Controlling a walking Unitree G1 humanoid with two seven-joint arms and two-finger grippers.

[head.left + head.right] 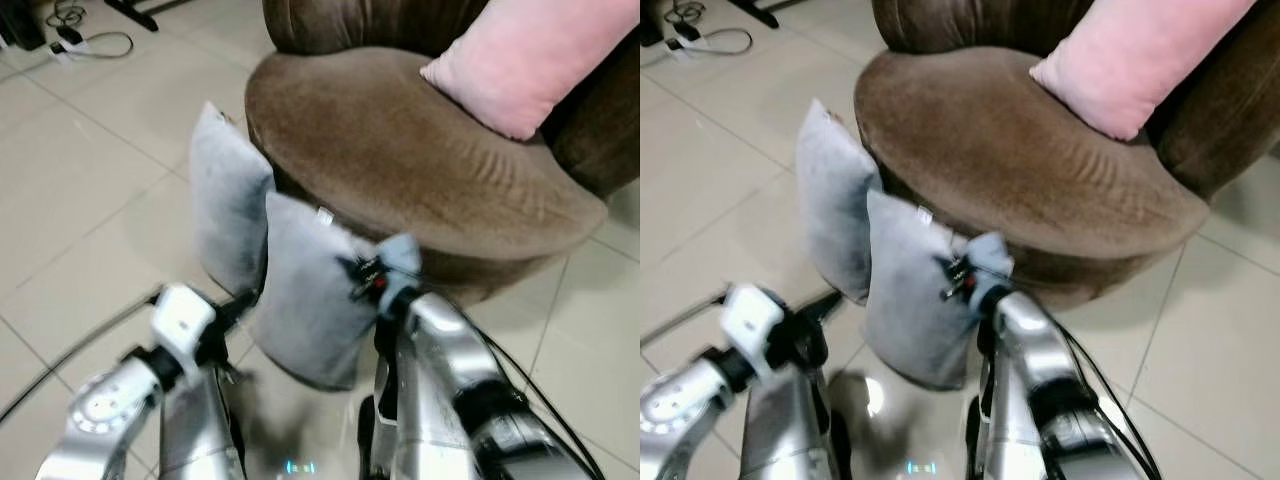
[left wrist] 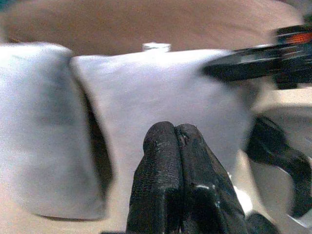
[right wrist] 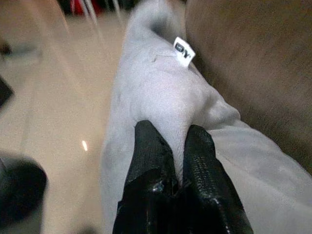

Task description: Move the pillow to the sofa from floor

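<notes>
Grey pillow (image 1: 310, 300) — standing on the floor (image 1: 90, 190), leaning against the brown sofa (image 1: 400, 150). Right gripper (image 3: 178, 146) is pinching its top corner; left gripper (image 2: 173, 141) — fingers together — is hovering beside it

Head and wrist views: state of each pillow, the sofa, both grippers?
Near grey pillow: upright, leaning on the sofa front, top corner pinched by the right gripper.
Far grey pillow: upright against the sofa, untouched.
Pink pillow: lying on the sofa, propped on the backrest.
Sofa: seat mostly bare.
Right gripper: shut on the near grey pillow.
Left gripper: shut, holding nothing, near the near grey pillow.
</notes>
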